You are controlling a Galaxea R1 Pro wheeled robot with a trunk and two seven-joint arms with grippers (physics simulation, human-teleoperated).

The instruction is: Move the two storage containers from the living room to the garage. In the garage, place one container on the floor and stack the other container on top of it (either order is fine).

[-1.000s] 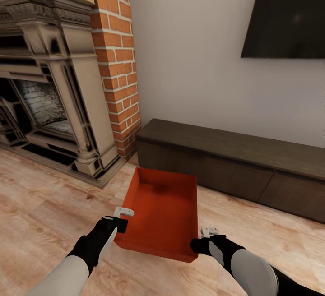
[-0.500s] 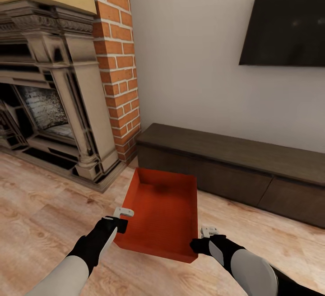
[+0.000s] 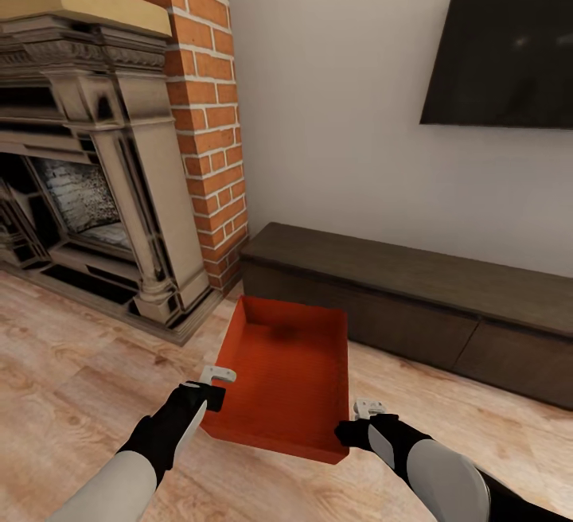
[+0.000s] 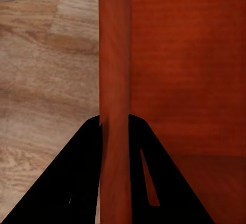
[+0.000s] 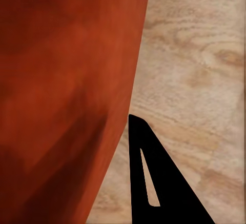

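One orange-red storage container (image 3: 288,371) hangs just above the pale wood floor of the living room, carried between both arms. My left gripper (image 3: 213,393) is shut on its left wall; in the left wrist view that wall (image 4: 115,55) runs between the two black fingers (image 4: 77,183). My right gripper (image 3: 352,426) holds the near right corner. In the right wrist view one black finger (image 5: 148,178) lies outside the container wall (image 5: 66,80), and the other finger is hidden behind it. The container is empty.
A long dark low cabinet (image 3: 414,299) runs along the grey wall just beyond the container. A black TV (image 3: 509,37) hangs above it. A stone fireplace (image 3: 95,156) with a red-brick column (image 3: 208,108) stands at the left. Wood-plank floor (image 3: 64,379) lies on both sides.
The whole picture has shifted: fireplace, cabinet and TV sit slightly lower, so the camera has moved. The container and both grippers keep their places in the view.
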